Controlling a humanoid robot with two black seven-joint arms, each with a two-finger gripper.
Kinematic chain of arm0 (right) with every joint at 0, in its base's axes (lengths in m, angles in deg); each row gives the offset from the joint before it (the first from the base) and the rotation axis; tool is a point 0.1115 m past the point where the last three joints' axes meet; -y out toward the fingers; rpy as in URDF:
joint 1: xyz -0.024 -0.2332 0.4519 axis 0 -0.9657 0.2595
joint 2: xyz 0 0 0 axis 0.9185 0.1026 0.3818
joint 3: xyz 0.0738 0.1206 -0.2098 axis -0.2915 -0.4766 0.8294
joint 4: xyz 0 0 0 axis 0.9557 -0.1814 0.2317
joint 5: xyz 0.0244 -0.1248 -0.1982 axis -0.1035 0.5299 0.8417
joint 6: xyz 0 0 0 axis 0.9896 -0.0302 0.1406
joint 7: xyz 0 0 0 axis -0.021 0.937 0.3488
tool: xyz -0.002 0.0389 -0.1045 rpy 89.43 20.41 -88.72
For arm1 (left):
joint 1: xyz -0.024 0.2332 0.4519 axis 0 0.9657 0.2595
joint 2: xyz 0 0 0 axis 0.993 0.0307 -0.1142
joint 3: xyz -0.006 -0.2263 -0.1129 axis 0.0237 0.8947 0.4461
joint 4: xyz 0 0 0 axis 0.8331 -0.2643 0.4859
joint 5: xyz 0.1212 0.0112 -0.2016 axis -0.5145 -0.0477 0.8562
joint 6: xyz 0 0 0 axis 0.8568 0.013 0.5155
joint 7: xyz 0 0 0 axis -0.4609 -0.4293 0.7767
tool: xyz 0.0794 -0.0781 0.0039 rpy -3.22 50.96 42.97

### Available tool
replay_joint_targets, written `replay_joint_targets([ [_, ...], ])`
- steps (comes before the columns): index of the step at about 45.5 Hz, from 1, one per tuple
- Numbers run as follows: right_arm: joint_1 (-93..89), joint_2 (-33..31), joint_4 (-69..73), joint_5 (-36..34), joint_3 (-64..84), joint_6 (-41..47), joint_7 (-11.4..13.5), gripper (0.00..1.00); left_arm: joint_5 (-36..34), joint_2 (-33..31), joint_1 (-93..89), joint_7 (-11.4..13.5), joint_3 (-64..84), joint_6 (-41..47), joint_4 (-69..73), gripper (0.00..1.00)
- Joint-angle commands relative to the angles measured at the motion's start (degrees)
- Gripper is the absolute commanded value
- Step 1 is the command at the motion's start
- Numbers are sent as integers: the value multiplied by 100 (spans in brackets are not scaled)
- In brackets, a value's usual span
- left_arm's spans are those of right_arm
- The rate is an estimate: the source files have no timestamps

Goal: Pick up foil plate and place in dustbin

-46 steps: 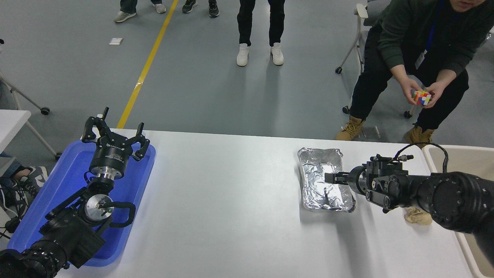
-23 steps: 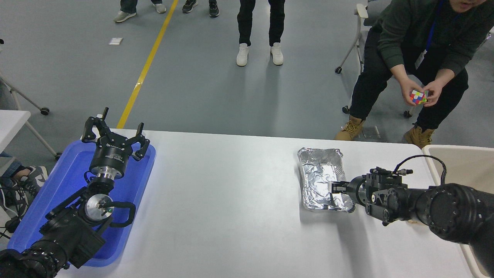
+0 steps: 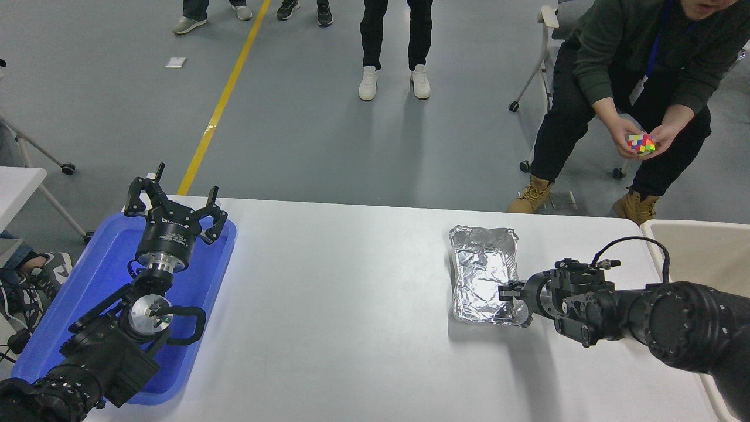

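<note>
The foil plate [image 3: 483, 272] is a shiny crinkled tray on the white table, right of centre. Its near end looks slightly raised, with a shadow under it. My right gripper [image 3: 507, 291] comes in from the right and is shut on the plate's right rim near its near corner. The dustbin [image 3: 712, 249] is a beige bin at the table's right edge, partly hidden by my right arm. My left gripper [image 3: 176, 198] is parked open over the blue tray at the lower left.
A blue tray [image 3: 88, 275] lies at the table's left end under my left arm. A person [image 3: 633, 64] sits beyond the far right corner, turning a coloured cube [image 3: 640, 143]. Other people's legs [image 3: 395, 47] stand further back.
My right gripper has drawn back and toward the near side along the plate's right rim. The plate's near end has shifted left and lifted a little. The tan paper ball is now hidden behind my arm.
</note>
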Motion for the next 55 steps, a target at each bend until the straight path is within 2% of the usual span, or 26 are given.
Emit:
replay_joint_targets([
  [1, 282, -57, 108, 45, 8, 42, -100, 0, 9, 0, 0, 0, 0, -8, 0, 100],
  [12, 1661, -707, 1451, 45, 52, 217, -91, 0, 0, 0, 0, 0, 0, -8, 0, 100],
  [23, 3261, -1480, 2560, 53, 17, 1711, -82, 0, 0, 0, 0, 0, 0, -8, 0, 100],
  [34, 4622, -2034, 3411, 97, 34, 2677, -82, 0, 9, 0, 0, 0, 0, -8, 0, 100],
  [55, 6075, -2694, 4072, 247, 87, 3698, -64, 0, 0, 0, 0, 0, 0, -8, 0, 100],
])
